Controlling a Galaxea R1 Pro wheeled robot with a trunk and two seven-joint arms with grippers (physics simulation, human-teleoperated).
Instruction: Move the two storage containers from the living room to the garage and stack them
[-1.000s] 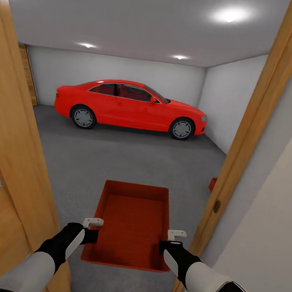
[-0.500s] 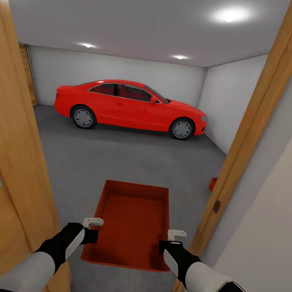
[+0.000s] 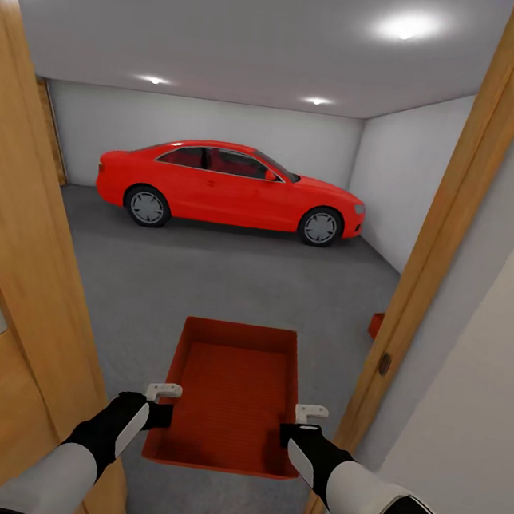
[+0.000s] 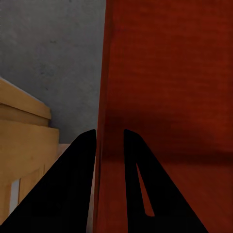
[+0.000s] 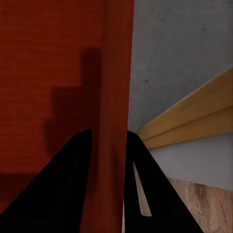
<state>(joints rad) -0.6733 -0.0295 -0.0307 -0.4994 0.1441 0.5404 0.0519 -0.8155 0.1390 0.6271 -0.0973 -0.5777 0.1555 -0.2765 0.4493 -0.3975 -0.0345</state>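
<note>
**Bin carried at the garage doorway**

Head view: the left end effector and right end effector clamp the storage container above the concrete floor. A second orange-red object is cut off by the door frame.

Left wrist view: the fingers pinch the bin's wall.

Right wrist view: the fingers grip the opposite wall.

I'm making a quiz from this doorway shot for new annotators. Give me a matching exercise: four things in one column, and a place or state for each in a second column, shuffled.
Things:
1. storage container
2. red car
3. second orange-red bin
4. left gripper

Places or states:
A. parked by the far wall
B. clamped on the carried bin's side wall
C. partly hidden behind the door frame
D. held between both grippers over the floor

Pairs: 1-D, 2-A, 3-C, 4-B
</note>
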